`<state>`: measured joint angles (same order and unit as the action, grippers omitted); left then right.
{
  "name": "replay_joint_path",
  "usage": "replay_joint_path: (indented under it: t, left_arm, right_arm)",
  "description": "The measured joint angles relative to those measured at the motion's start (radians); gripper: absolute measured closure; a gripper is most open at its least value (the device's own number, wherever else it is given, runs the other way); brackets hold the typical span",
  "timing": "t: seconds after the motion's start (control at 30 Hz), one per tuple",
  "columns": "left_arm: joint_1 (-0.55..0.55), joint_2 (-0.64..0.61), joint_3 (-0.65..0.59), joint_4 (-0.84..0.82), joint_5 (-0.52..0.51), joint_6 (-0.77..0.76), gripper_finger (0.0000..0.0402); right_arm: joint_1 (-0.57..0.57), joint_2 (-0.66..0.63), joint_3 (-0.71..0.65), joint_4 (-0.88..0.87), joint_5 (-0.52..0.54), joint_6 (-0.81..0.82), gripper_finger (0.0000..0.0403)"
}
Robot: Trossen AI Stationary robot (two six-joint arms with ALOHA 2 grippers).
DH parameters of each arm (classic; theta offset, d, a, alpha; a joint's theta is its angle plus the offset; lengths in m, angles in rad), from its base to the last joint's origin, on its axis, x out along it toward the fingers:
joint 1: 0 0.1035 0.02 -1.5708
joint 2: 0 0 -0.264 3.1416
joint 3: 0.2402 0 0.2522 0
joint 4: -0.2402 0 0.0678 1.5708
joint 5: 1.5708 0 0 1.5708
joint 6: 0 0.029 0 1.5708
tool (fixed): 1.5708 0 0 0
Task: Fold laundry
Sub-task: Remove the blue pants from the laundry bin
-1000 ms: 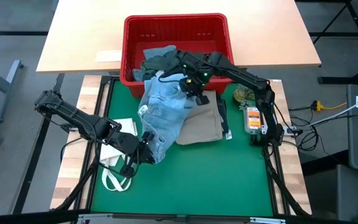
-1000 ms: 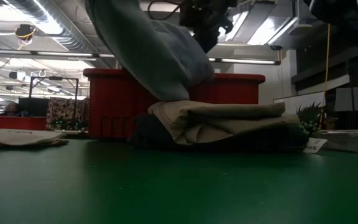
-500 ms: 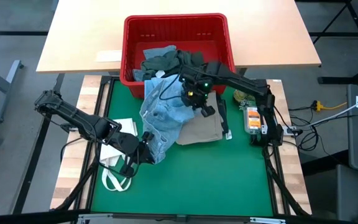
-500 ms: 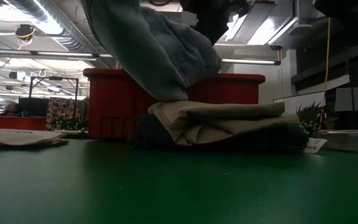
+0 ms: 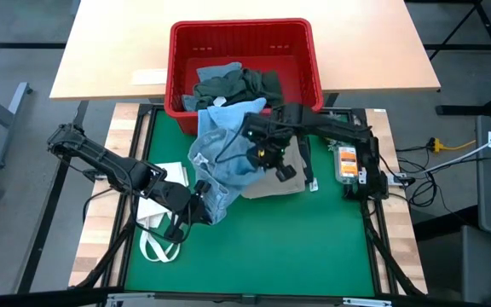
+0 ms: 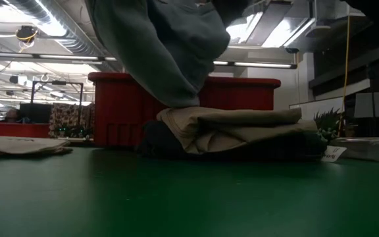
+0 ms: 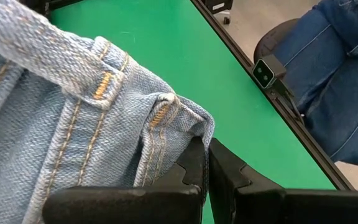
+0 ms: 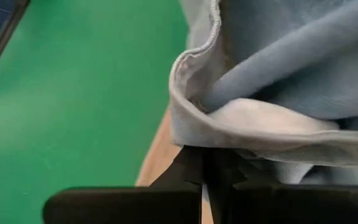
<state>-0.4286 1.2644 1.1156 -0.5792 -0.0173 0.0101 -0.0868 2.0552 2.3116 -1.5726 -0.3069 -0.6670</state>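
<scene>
Light blue jeans (image 5: 224,162) hang bunched between my two grippers over the green mat (image 5: 254,247). My left gripper (image 5: 199,209) is shut on their near end at the mat's left. My right gripper (image 5: 267,156) is shut on their right side, above a folded beige piece (image 5: 280,177) that lies flat on the mat. In the low view the jeans (image 6: 163,46) sag down onto the beige stack (image 6: 242,128). More laundry, a dark green-grey piece (image 5: 237,85), lies in the red basket (image 5: 186,51). My left gripper pinches the jeans' waistband corner (image 7: 188,127), beside a belt loop, between its two shut fingers (image 7: 194,165), slanting down. The cloth is lifted off the mat there. My right gripper pinches a stitched edge of the jeans, folded over (image 8: 194,134), between its shut fingers (image 8: 194,168), pointing steeply down. The cloth hangs slack below it.
A white tote bag (image 5: 156,213) lies at the mat's left, beside my left arm. A small plant (image 5: 335,130) and an orange item (image 5: 346,162) stand by the right arm's base. Bare green mat lies toward the near edge. A person in blue jeans (image 7: 340,74) is beyond the table.
My right gripper has carried its side of the jeans from the basket's front rim toward the table's near edge, over the beige piece. The jeans' far part still lies by the basket's front rim.
</scene>
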Motion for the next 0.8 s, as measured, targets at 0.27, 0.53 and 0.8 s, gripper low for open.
replay_joint_path:
  t: [0.27, 0.53, 0.8]
  left_arm:
    - [0.0, 0.0, 0.0, -0.016, 0.0, 0.0, 0.0401]
    - [0.0, 0.0, 0.0, -0.016, 0.0, 0.0, 0.0401]
    - [0.0, 0.0, 0.0, -0.016, 0.001, 0.0, 0.0401]
  right_arm:
    - [0.097, 0.0, 0.0, 0.001, 0.0, 0.146, 0.04]
    - [0.187, 0.0, 0.0, 0.0, -0.057, 0.262, 0.04]
    - [0.246, 0.0, 0.0, 0.001, -0.052, 0.282, 0.0383]
